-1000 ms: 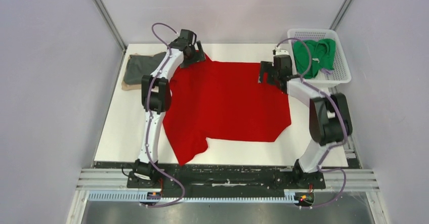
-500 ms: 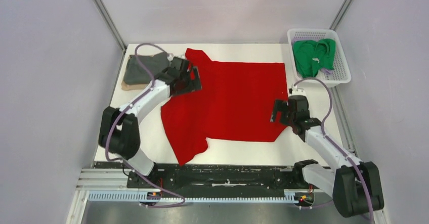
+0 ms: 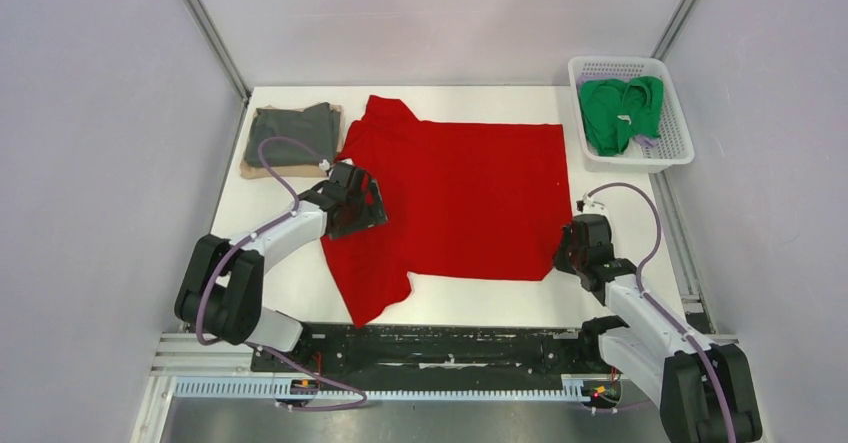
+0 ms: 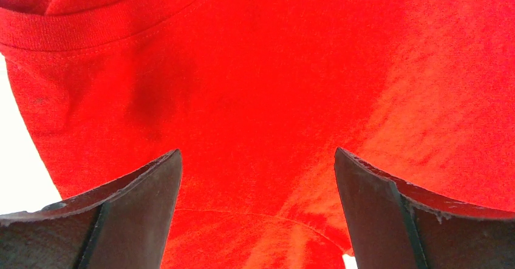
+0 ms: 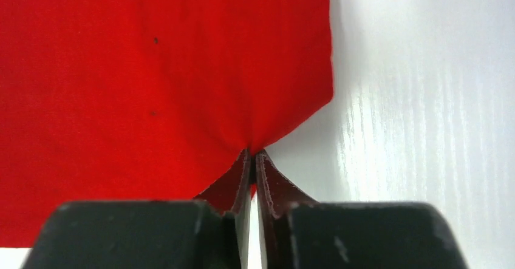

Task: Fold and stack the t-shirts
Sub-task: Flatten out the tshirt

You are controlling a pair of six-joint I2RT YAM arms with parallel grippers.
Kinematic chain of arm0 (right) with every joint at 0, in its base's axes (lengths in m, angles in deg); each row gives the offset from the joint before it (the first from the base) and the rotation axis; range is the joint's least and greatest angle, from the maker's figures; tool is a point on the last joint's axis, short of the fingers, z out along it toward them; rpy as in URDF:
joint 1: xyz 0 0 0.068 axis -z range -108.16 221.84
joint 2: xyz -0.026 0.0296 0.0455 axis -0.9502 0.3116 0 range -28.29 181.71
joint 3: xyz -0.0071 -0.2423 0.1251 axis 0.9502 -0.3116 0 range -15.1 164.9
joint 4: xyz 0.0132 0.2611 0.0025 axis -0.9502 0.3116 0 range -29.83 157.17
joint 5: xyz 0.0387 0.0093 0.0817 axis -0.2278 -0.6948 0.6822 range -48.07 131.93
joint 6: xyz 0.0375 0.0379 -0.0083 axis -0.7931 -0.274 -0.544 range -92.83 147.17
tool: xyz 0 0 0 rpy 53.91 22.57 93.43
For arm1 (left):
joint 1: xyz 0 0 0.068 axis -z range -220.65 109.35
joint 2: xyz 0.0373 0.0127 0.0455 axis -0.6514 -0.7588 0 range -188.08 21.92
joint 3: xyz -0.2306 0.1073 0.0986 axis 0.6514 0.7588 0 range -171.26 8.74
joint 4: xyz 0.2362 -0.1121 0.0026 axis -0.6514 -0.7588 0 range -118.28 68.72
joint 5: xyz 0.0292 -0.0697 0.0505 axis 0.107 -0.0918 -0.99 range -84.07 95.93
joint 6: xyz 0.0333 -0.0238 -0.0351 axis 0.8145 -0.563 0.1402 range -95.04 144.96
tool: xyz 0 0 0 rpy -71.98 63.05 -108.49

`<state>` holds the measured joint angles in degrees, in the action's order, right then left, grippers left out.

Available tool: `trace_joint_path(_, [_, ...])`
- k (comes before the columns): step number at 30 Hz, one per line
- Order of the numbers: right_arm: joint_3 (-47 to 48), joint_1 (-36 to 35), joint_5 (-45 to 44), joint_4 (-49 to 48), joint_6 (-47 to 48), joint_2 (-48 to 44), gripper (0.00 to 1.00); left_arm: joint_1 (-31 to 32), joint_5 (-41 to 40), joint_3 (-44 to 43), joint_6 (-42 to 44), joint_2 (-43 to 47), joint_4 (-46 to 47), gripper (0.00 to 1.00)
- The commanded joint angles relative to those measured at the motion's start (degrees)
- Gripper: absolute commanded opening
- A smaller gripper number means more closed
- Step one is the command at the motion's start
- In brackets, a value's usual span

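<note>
Red t-shirt corner sits pinched in the right claw, white table showing to its right. Left claw gapes wide just above the same cloth.

Top camera looking steeply down from above near edge, framing whole table. Wrist cameras facing down, close-up — all three sharing red t-shirt, left and right sides.

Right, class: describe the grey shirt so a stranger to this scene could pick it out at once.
Start at the white table and look to its far left corner. There the grey shirt lies folded in a neat block on a tan shirt. It alone is grey: the red shirt is spread flat mid-table, and the green shirt is bunched in the basket.
</note>
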<state>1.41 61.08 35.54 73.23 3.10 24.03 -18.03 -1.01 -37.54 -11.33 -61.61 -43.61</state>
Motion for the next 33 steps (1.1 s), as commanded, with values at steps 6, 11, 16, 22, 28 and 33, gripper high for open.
trace_joint_path(6, [7.87,-3.69,1.17,3.63,-2.0,4.79,0.0,0.21,-1.78,0.67,-2.21,4.32,3.96,1.0])
trace_joint_path(11, [14.88,-8.36,-1.75,6.32,-4.02,13.13,0.0,0.16,-1.91,0.47,-2.2,4.21,4.03,1.0])
trace_joint_path(16, [23.28,-13.21,-5.4,5.38,-4.83,22.51,0.02,0.24,-2.29,0.36,-2.12,3.81,3.7,1.0])
trace_joint_path(22, [34.68,-16.11,-7.08,4.18,-2.99,33.74,0.13,0.17,-2.19,0.23,-2.14,3.24,3.52,1.0])
trace_joint_path(28, [37.53,-16.92,-8.02,2.31,0.87,32.87,0.72,0.21,-2.0,0.18,-2.04,3.18,3.42,1.0])
trace_joint_path(33, [31.55,-16.86,-11.68,1.49,4.02,26.36,0.84,0.24,-1.36,0.15,-2.2,2.1,4.03,1.0])
